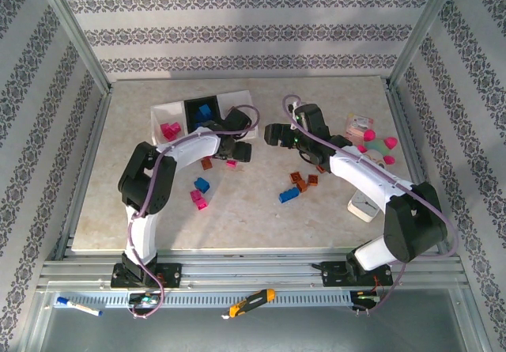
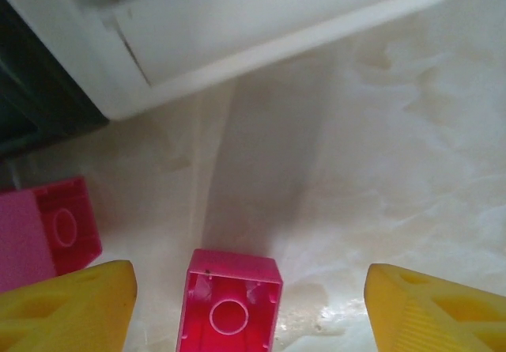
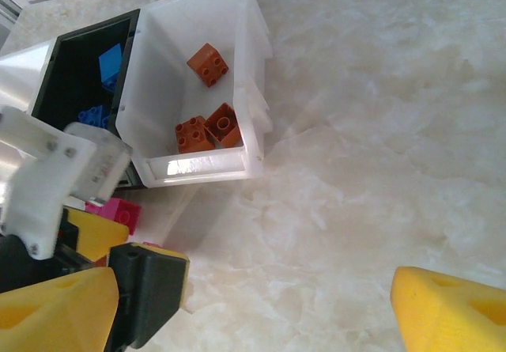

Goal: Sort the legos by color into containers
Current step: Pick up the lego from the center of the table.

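Observation:
In the left wrist view my left gripper point(image 2: 249, 312) is open, and an upturned magenta lego point(image 2: 229, 303) lies on the table between its yellow fingers, nearer the left one. A second pink lego point(image 2: 55, 227) lies to the left. From above, my left gripper point(image 1: 239, 150) sits just in front of the three trays: a white tray point(image 1: 158, 115) with pink legos, a black tray point(image 1: 192, 105) with blue ones, and a white tray point(image 3: 245, 67) holding brown-orange legos point(image 3: 207, 129). My right gripper point(image 1: 271, 134) point(image 3: 253, 312) hangs open over bare table, right of the trays.
Loose legos lie mid-table: blue point(image 1: 202, 183), pink point(image 1: 198, 200), brown point(image 1: 207, 163), and a blue point(image 1: 288, 195) and brown point(image 1: 300, 181) group further right. A pink-and-teal plush toy point(image 1: 379, 145), a small packet point(image 1: 360, 122) and a white object point(image 1: 364, 207) sit at the right.

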Robot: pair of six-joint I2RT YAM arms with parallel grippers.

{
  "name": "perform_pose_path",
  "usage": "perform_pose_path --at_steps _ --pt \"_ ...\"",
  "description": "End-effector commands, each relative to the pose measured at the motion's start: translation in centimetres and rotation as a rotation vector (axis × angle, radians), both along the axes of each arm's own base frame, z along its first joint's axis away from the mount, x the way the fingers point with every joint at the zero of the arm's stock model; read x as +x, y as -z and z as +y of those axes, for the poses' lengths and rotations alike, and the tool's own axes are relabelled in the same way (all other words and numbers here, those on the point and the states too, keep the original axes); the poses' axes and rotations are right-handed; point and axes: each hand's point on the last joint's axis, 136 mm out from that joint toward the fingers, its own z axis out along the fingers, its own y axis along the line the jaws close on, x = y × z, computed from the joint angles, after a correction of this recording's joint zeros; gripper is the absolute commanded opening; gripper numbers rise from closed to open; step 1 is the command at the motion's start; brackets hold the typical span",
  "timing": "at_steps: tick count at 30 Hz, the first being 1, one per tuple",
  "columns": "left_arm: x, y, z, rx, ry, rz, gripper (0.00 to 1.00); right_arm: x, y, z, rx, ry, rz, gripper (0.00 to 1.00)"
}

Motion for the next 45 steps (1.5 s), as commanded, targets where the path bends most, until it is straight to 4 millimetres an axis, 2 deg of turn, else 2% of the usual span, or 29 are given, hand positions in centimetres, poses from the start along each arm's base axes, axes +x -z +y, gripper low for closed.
perform_pose_path --at_steps 1,4,6,8,12,17,25,29,37,41,45 --pt "-0.8 1.4 0.4 0.035 -0.035 0.057 0.73 -0.1 -1.1 -0.2 0.023 0.000 -0.029 0.89" --pt "-0.9 2.1 0.5 0.040 -0.043 0.073 0.64 0.1 -1.3 -0.3 0.025 0.003 -0.034 0.89" --pt "-1.0 2.2 0.4 0.038 -0.042 0.075 0.52 0.1 -1.4 -0.4 0.026 0.002 -0.035 0.89" --pt "-0.9 1.8 0.5 0.038 -0.045 0.064 0.41 0.1 -1.4 -0.3 0.029 0.001 -0.034 0.89" --pt "-0.6 0.1 1.1 0.052 -0.052 0.014 0.33 0.2 -1.6 -0.4 0.032 0.002 -0.038 0.89" --pt "-0.5 -2.8 2.6 0.081 -0.089 -0.057 0.32 0.4 -1.8 0.0 0.043 -0.012 -0.040 0.89" --pt "-0.6 -7.9 7.0 0.086 -0.207 -0.175 0.29 0.6 -3.1 3.8 0.124 -0.142 -0.063 0.90" --pt "-0.4 -9.5 10.0 0.073 -0.277 -0.198 0.29 0.7 -3.8 6.0 0.152 -0.191 -0.075 0.90" --pt "1.1 -9.9 17.0 0.076 -0.399 -0.178 0.30 0.9 -4.9 9.7 0.176 -0.258 -0.081 0.90" --pt "2.5 -8.5 19.7 0.063 -0.438 -0.136 0.30 1.2 -4.9 10.8 0.172 -0.265 -0.074 0.90" --pt "3.8 -6.5 21.2 0.047 -0.457 -0.089 0.31 1.5 -4.4 11.2 0.178 -0.266 -0.055 0.90"
